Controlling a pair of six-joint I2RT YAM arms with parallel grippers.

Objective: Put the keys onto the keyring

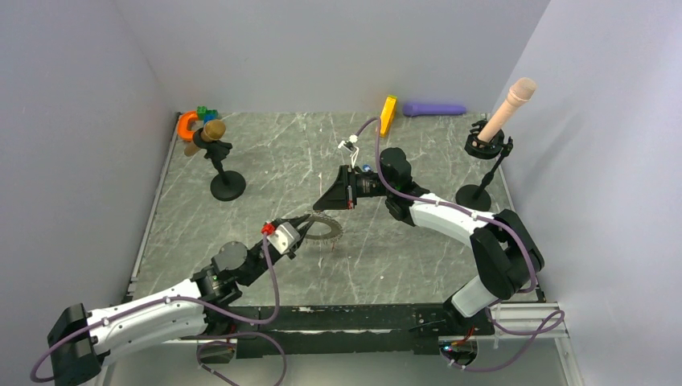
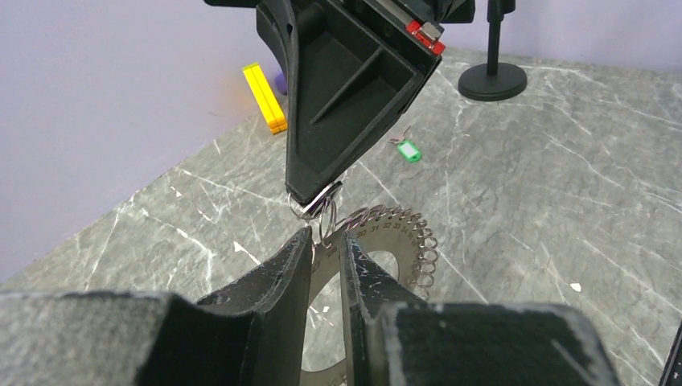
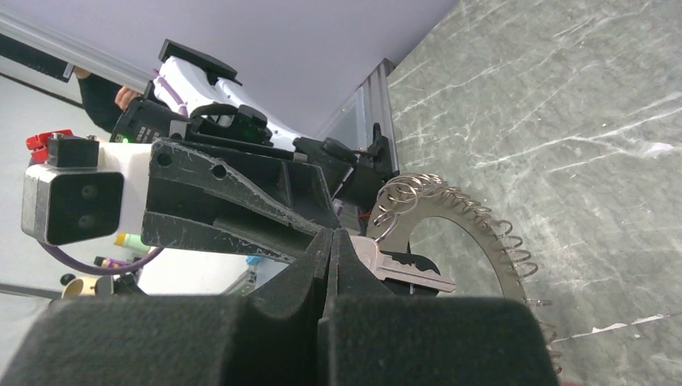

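Note:
The keyring [image 1: 327,230] is a flat metal ring plate with many small wire loops along its edge, held well above the table at the middle. My left gripper [image 1: 304,227] is shut on its rim; in the left wrist view the fingers [image 2: 293,265] clamp the plate [image 2: 402,241]. My right gripper [image 1: 323,206] is shut on the head of a silver key [image 3: 406,272], whose split ring [image 3: 384,227] touches the plate's edge loops [image 3: 450,197]. A green key tag [image 2: 409,150] lies on the table beyond. A white, dark-rimmed clip is on the right arm's purple cable.
A yellow block [image 1: 388,114] and a purple bar [image 1: 434,108] lie at the back wall. An orange horseshoe piece [image 1: 187,123] with small blocks sits back left. A black stand [image 1: 222,165] is at left and a stand with a pink rod [image 1: 490,141] at right.

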